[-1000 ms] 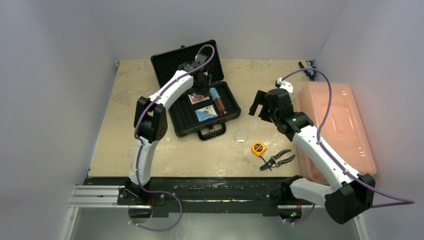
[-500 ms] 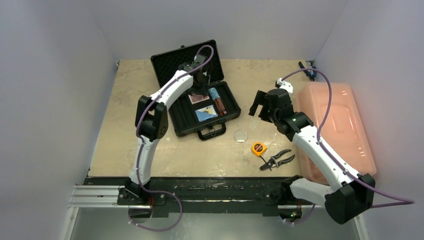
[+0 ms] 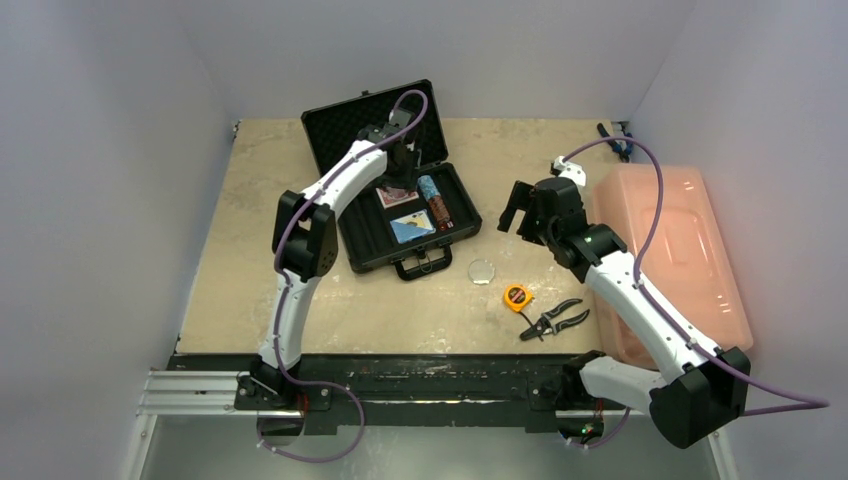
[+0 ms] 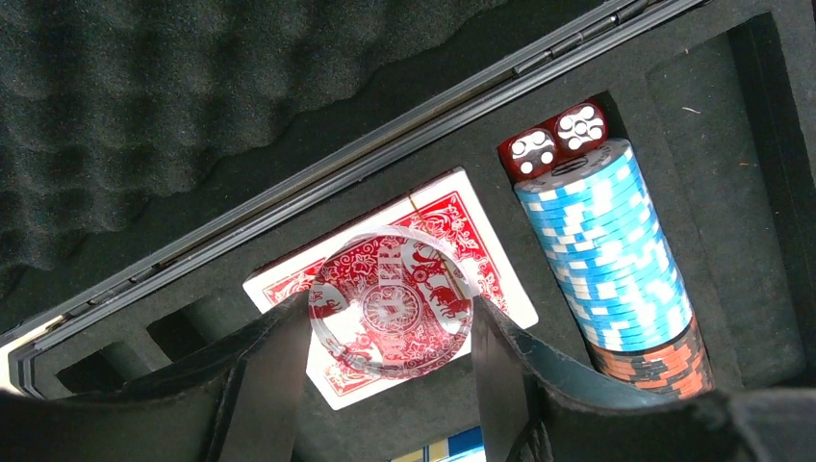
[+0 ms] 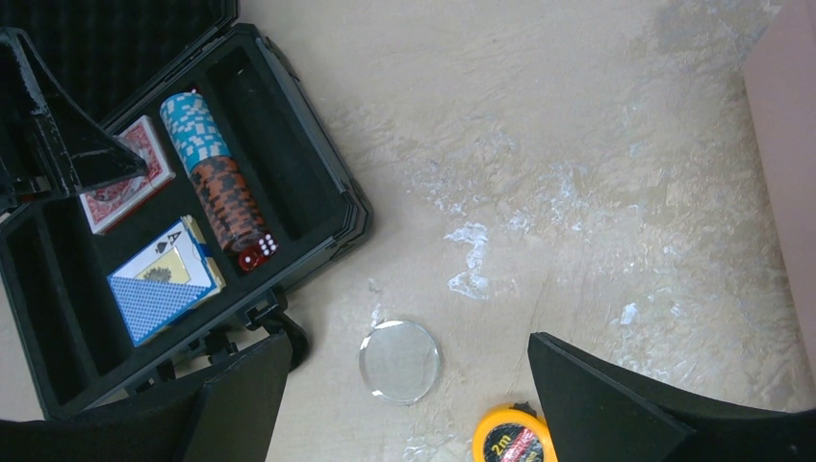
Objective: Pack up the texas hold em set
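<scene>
Black hard briefcase [image 3: 362, 242] lay open on the beige desk [image 3: 260, 200], left of centre, and over the last second only the left arm budged, sinking slightly. Both arms now held station, so packing looked paused mid-drop.

Left wrist: the left fingers [image 4: 269, 375] were half-spread and clamped on a clear round disc [image 4: 390, 303], poised above the glossy red card deck [image 4: 462, 217], beside ridged blue-and-white chips [image 4: 601, 250], two translucent red dice [image 4: 553, 140] and egg-crate foam [image 4: 144, 96].

Right wrist: the right fingers [image 5: 241, 404] gaped fully, holding nothing, over a second clear disc [image 5: 400, 360] lying flat on the desk just outside the briefcase.
</scene>
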Motion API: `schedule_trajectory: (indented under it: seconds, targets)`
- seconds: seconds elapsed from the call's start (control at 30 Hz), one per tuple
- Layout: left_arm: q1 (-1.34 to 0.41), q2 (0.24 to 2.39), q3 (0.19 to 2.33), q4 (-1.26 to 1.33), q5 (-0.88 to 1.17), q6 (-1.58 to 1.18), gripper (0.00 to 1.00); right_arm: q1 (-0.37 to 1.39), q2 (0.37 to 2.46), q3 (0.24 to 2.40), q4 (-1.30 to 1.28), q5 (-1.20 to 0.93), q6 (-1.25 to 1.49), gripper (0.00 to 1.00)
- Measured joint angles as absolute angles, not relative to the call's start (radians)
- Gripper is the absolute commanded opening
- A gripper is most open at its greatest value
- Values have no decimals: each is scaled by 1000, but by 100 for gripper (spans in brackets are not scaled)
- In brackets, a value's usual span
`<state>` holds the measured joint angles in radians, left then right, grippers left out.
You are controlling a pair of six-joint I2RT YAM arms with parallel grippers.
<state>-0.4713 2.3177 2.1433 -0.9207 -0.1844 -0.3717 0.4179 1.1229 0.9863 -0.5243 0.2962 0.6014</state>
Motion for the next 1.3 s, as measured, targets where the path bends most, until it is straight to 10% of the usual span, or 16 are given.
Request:
schedule_trajectory:
  seconds: [0.37,0.77,1.3]
  targets:
    - [-471,2321,2147,-920,-184,-372,6,418,1124,979,-524,296,601,99]
    - [-471,2312,2127,-886,-181,-371,61,418,1124,975,-524,296,601,99]
    - [-471,2161,2018,-851,-168,-370,74,418,1122,975,-524,292,601,99]
